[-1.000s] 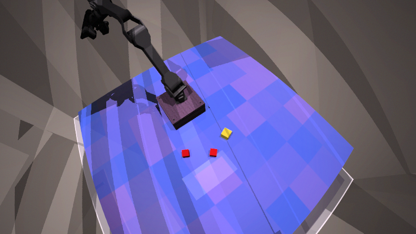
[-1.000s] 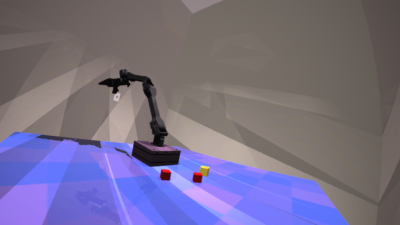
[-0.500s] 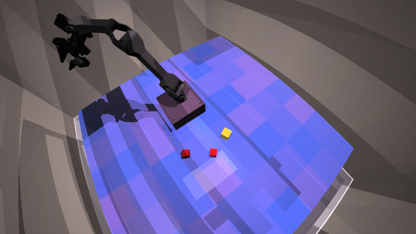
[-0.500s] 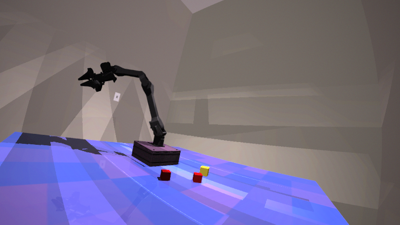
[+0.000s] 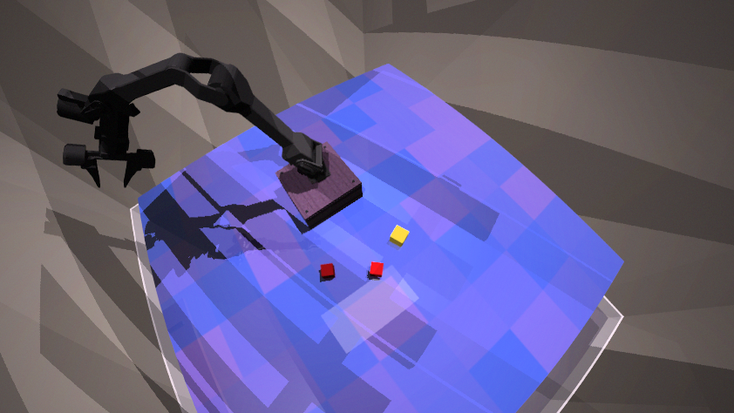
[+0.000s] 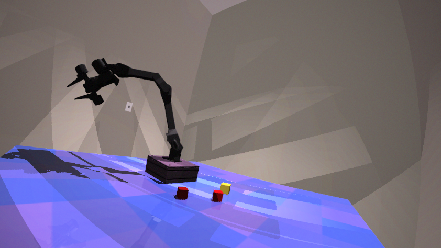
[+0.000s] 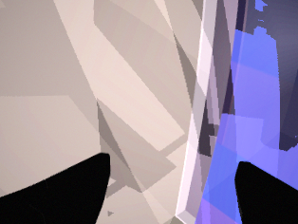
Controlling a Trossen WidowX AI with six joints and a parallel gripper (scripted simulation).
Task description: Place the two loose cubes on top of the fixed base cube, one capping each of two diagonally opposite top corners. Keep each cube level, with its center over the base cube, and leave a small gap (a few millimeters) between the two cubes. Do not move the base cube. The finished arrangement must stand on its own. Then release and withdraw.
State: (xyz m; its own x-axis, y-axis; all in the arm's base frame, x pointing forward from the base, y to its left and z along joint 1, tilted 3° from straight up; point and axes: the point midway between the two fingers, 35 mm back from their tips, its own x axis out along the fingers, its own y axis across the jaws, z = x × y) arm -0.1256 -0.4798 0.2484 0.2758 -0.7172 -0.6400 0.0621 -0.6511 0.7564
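Three small cubes lie apart on the blue-purple table top (image 5: 513, 287) (image 6: 92, 215): a yellow cube (image 5: 398, 234) (image 6: 225, 188), a red cube (image 5: 327, 270) (image 6: 182, 192) to the left, and a second red cube (image 5: 376, 268) (image 6: 217, 195) between them. None is stacked. I cannot tell which one is the fixed base. My gripper (image 5: 111, 182) (image 6: 71, 92) (image 7: 173, 168) is open and empty. It hangs high in the air beyond the table's left edge, far from the cubes. The wrist view shows only the fingers, the wall and a strip of table (image 7: 252, 121).
The arm's dark square mount (image 5: 329, 197) (image 6: 171, 173) stands on the table behind the cubes. The arm casts a dark shadow on the left part of the table. A pale rim (image 5: 134, 230) edges the table.
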